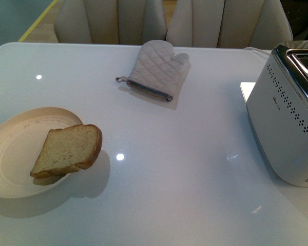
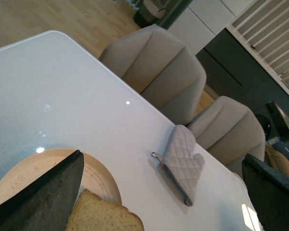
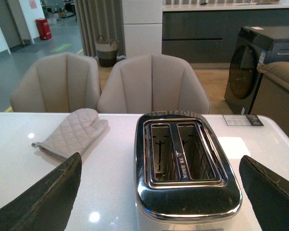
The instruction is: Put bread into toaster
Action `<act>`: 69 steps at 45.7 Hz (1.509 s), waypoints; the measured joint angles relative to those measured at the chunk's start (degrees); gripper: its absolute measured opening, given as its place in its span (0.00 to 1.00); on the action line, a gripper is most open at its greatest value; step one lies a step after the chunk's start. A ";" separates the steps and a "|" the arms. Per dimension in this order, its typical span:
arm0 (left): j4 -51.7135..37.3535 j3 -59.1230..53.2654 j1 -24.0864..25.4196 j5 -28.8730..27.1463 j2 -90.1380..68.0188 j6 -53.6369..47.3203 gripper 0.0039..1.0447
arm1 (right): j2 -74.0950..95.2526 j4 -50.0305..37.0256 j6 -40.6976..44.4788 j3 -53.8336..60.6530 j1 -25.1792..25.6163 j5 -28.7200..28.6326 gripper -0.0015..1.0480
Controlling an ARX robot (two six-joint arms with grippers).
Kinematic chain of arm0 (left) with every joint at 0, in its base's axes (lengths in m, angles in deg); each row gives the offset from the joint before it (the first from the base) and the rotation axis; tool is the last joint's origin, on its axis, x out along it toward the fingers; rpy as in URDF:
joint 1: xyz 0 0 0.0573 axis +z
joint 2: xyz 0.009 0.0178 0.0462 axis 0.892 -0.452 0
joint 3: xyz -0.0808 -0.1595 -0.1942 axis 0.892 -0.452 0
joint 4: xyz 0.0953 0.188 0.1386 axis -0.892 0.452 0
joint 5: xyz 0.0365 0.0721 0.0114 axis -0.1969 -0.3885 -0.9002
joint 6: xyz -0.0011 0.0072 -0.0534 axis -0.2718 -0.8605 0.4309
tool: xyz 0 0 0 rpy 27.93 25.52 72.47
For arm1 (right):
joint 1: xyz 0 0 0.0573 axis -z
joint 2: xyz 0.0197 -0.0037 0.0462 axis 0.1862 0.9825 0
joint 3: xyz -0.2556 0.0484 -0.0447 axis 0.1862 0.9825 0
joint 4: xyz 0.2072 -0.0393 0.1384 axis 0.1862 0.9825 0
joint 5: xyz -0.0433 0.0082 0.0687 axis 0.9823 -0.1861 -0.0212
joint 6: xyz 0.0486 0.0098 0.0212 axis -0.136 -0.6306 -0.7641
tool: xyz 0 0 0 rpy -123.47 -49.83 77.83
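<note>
At the left of the table we see the bread lying on the cream plate, its crusted top propped over the plate's right rim. In the left wrist view the left gripper is spread wide and holds nothing. The bread shows just beside one dark finger. The frame edge cuts off most of the slice, but that finger is well above it and does not touch it. Mid-table, toward the far edge, lies the grey oven mitt. At the right stands the toaster, partly cut off in the front view and well apart from the bread. The right gripper is likewise spread wide and empty, and the toaster's two slots show between its fingers.
</note>
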 joint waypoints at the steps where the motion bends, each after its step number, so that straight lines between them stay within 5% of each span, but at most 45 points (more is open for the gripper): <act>1: -2.08 0.87 0.22 -0.04 -3.58 -0.07 0.94 | 0.00 0.00 0.00 0.00 0.00 0.00 0.91; 8: -10.86 9.33 2.86 0.15 -31.87 -2.05 0.94 | 0.00 0.00 0.00 0.00 0.00 0.00 0.91; 15: -10.91 12.83 4.87 0.15 -41.94 -4.20 0.94 | 0.00 0.00 0.00 0.00 0.00 0.00 0.91; 33: -11.13 17.92 8.13 -2.34 -56.89 -11.65 0.94 | 0.00 0.00 0.00 0.00 0.00 0.00 0.91; 56: -8.35 24.61 3.76 -7.15 -70.23 -18.75 0.94 | 0.00 0.00 0.00 0.00 0.00 0.00 0.91; 69: -4.96 25.94 -0.79 -8.90 -71.67 -20.55 0.45 | 0.00 0.00 0.00 0.00 0.00 0.00 0.91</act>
